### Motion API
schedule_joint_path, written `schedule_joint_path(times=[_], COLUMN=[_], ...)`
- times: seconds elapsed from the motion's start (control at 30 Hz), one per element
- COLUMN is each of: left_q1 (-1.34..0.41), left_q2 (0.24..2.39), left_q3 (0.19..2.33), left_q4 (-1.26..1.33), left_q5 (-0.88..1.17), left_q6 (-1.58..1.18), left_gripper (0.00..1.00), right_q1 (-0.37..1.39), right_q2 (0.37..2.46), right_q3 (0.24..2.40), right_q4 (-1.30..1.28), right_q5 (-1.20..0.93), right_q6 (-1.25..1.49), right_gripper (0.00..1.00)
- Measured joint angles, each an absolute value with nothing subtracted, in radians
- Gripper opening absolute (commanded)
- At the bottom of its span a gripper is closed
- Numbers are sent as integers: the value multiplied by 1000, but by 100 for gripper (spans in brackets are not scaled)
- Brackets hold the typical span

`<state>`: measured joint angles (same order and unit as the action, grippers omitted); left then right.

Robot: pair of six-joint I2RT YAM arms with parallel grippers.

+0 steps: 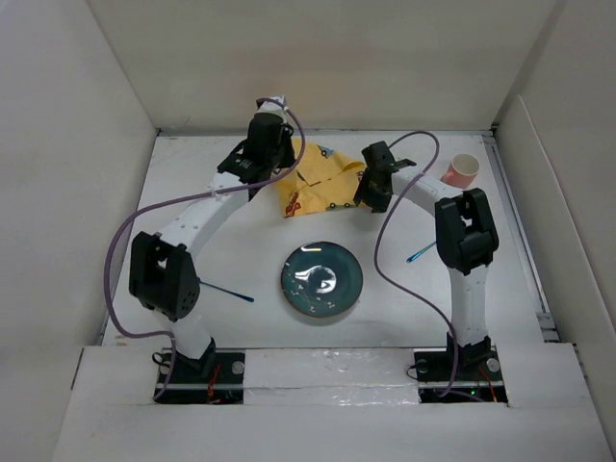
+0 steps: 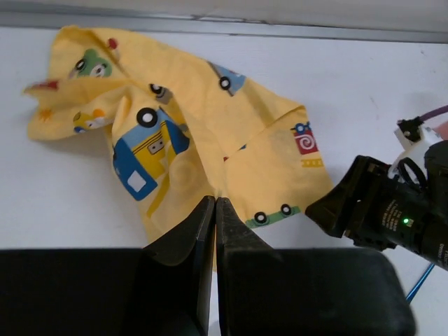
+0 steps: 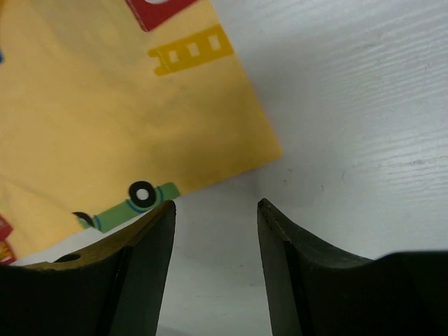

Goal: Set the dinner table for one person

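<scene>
Top external view shows the dinner table (image 1: 231, 250), a plain white flat surface that fills the floor of a box with pale walls (image 1: 318, 58) on the left, far and right sides. The 2 arm bases stand at its near edge. A yellow placemat (image 1: 318, 183) printed with cartoon cars lies crumpled close to the middle of the far edge. A dark teal plate (image 1: 321, 279) sits in the middle, nearer to the near edge and well apart from the cloth. A pink cup (image 1: 461, 170) stands close to the far right corner. 1 thin blue stick (image 1: 226, 291) lies toward the near left corner, beside the left arm, and another blue stick (image 1: 421, 253) lies toward the right edge, beside the right arm; I cannot tell what they are.

The left gripper (image 2: 215, 206) has its fingers pressed together, pinching the far left part of the placemat above the table, and the cloth rises in folds around them. The right gripper (image 3: 215, 210) is spread, low over the bare white surface. A corner of the placemat lies just beside its left finger (image 3: 157, 238), and nothing is between the fingers.
</scene>
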<state>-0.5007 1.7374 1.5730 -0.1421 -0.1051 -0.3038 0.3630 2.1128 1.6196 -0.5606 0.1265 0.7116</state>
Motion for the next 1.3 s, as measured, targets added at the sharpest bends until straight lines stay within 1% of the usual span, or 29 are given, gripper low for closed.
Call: schedule_joint_path(times=[0.27,0.3,0.37,0.5,0.63,0.73,0.77,0.8,0.83,0.87,0.93,1.07,1.17,1.3], left_q1=[-427,-413,-360,-257,-257,-268,-270,-270,-269,-269,-268,-268,-268,-268], left_q2=[1580,1561,1518,1464,1446,1445,1445,1444,1444,1443,1441,1440,1446,1505], left_q3=[1328,1299,1245,1212,1213,1219,1224,1230,1234,1243,1256,1288,1351,1576], left_q4=[-163,-167,-175,-184,-186,-210,-221,-232,-244,-244,-252,-261,-285,-347], left_q5=[-170,-176,-172,-193,-212,-243,-253,-266,-285,-286,-303,-314,-308,-293], left_q6=[-334,-334,-335,-335,-334,-327,-324,-321,-316,-316,-314,-308,-302,-294], left_gripper=[0,0,0,0,0,0,0,0,0,0,0,0,0,0], right_q1=[367,366,366,366,366,364,361,359,355,352,344,338,342,354], right_q2=[2136,2137,2143,2175,2227,2251,2262,2270,2276,2277,2276,2249,2213,2070], right_q3=[1658,1658,1660,1708,1791,1831,1848,1861,1867,1869,1861,1810,1762,1684], right_q4=[-645,-654,-668,-698,-726,-743,-751,-755,-752,-752,-741,-696,-677,-682], right_q5=[214,220,231,242,244,242,239,232,226,221,210,208,238,280], right_q6=[731,735,739,742,759,767,770,775,783,789,807,838,834,787], right_gripper=[55,57,56,52,52,45,33,29,10,10,1,0,0,0])
